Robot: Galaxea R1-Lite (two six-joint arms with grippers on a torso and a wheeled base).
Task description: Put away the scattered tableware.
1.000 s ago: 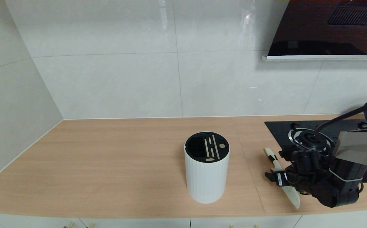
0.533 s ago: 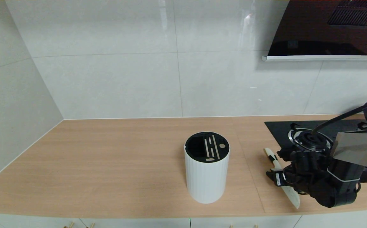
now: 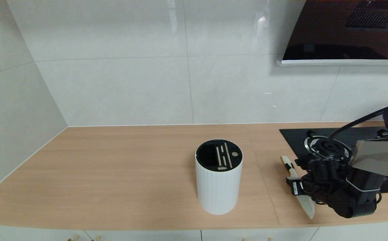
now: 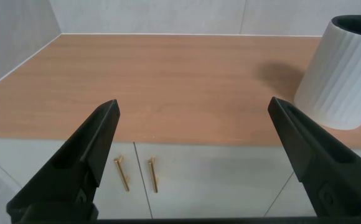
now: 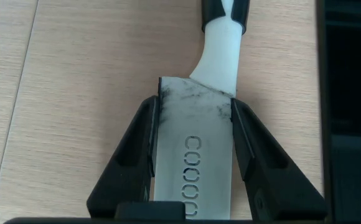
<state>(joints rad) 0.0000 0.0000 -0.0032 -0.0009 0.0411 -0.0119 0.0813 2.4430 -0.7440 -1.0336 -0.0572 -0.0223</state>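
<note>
**Right tool clamped on the knife blade**

The white-bladed knife (image 5: 196, 134) with a white-and-black handle shows grey smudges and a row of oval holes on its blade. It is at the light wooden desk (image 3: 113, 174), between the white ribbed cylindrical holder (image 3: 219, 182) and the black hob (image 3: 294, 137). The right tool (image 5: 194, 106) grips the blade near the handle. The left tool (image 4: 193, 109) is spread wide, holding nothing, at the desk's front edge.

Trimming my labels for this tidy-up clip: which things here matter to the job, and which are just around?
Belongs to the job:
knife, blade clamped in the right gripper
white slotted knife holder

Just around:
hob
range hood
cabinet handles
</note>
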